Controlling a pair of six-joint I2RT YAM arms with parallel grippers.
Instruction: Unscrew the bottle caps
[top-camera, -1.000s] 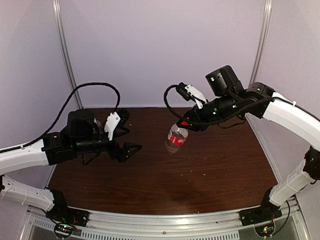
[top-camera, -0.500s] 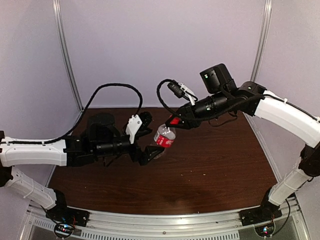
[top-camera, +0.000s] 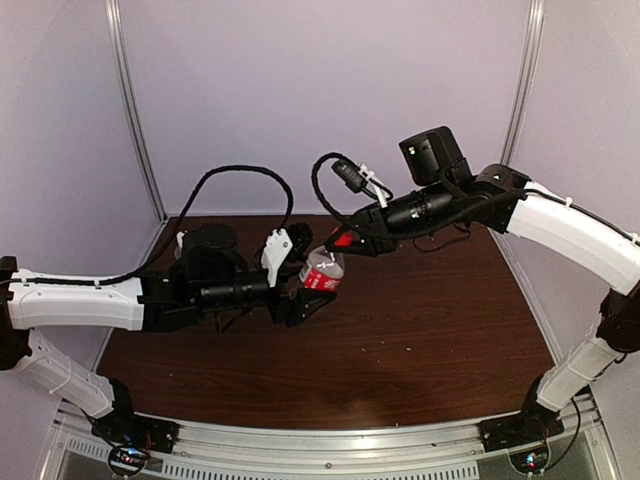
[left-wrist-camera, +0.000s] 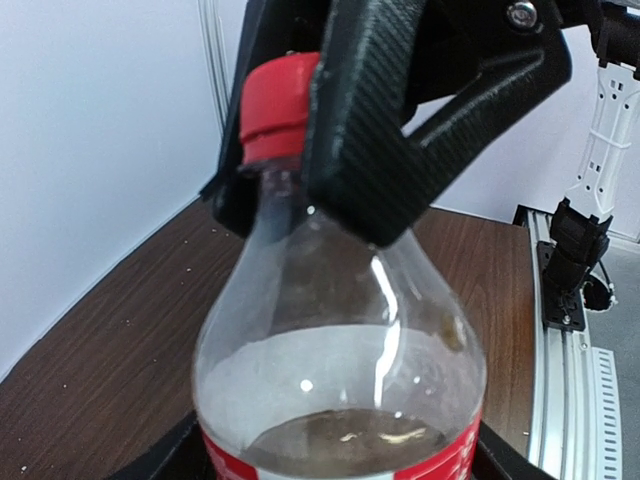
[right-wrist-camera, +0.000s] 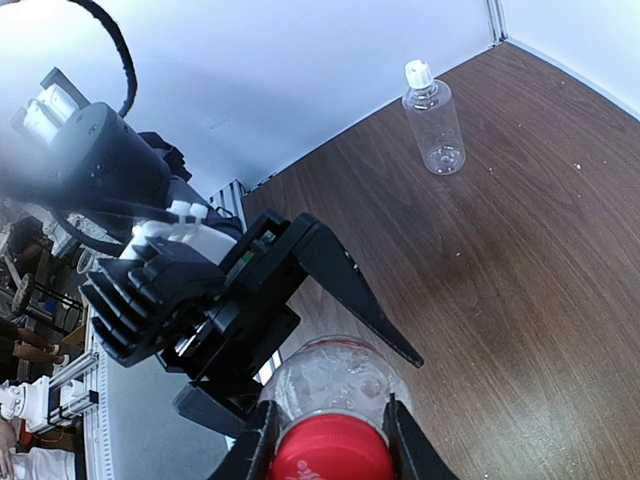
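The right gripper (right-wrist-camera: 328, 428) is clenched on the bright red round plastic screw cap (left-wrist-camera: 280, 105) of the short clear plastic bottle with a red label band (left-wrist-camera: 340, 360). It holds the bottle in the air over the dark brown wooden table (top-camera: 430, 330), at the centre of the overhead frame. The bottle's long axis runs from the cap at upper right to the base at lower left, towards the left gripper (top-camera: 312, 285). That gripper's jaws straddle the bottle's body; I cannot tell whether they press it. Unscrewing probably needs that hold firm first.
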